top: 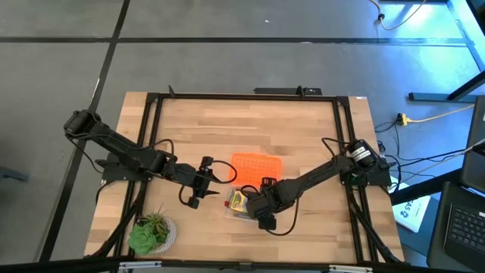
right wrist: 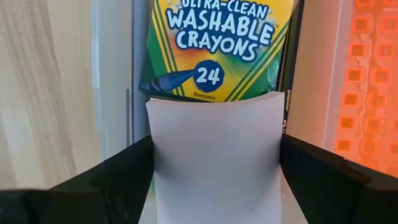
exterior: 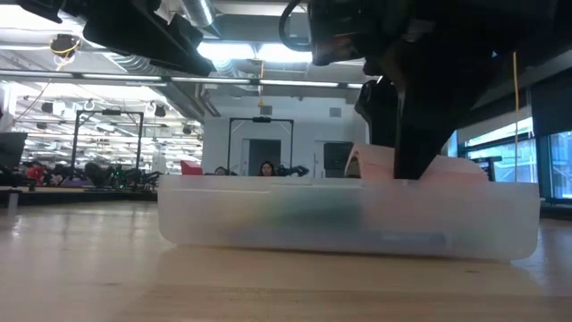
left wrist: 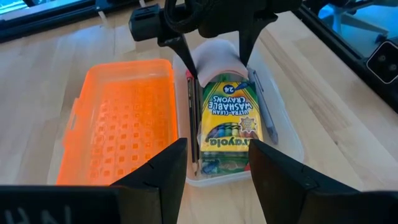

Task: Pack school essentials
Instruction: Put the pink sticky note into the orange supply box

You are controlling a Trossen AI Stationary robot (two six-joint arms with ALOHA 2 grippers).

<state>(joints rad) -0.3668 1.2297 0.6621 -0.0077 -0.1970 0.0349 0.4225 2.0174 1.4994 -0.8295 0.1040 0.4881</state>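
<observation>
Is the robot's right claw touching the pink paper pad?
Touching. The right wrist view shows the right gripper with both fingers pressed against the sides of the pad, bowing it above the crayon box. The left wrist view shows the same pinch.

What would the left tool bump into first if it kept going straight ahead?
Probably the crayon box in the clear case. It lies right between and ahead of the open left tool, though how far off is hard to judge.
</observation>
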